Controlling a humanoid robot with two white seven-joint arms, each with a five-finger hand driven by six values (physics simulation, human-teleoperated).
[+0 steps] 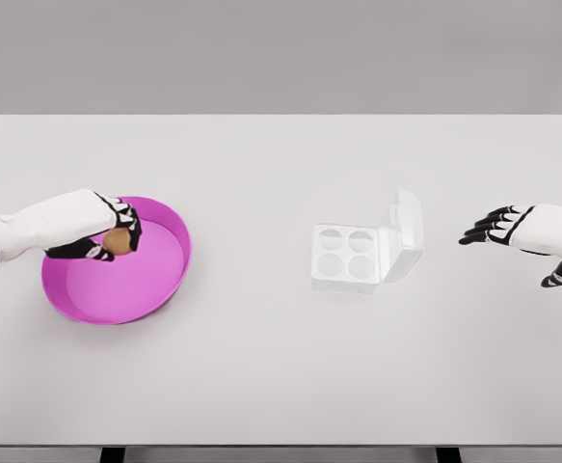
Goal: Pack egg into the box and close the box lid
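A brown egg (117, 240) is held in my left hand (115, 233), whose fingers are curled around it just above the magenta bowl (155, 280) at the table's left. A white egg box (345, 258) with four round hollows, all bare, lies right of the table's middle. Its lid (404, 233) stands open, tilted up on the box's right side. My right hand (497, 228) hovers to the right of the lid with fingers spread, holding nothing and apart from the box.
The white table (261, 386) spans the whole view, its front edge near the bottom of the picture. A grey wall rises behind its far edge.
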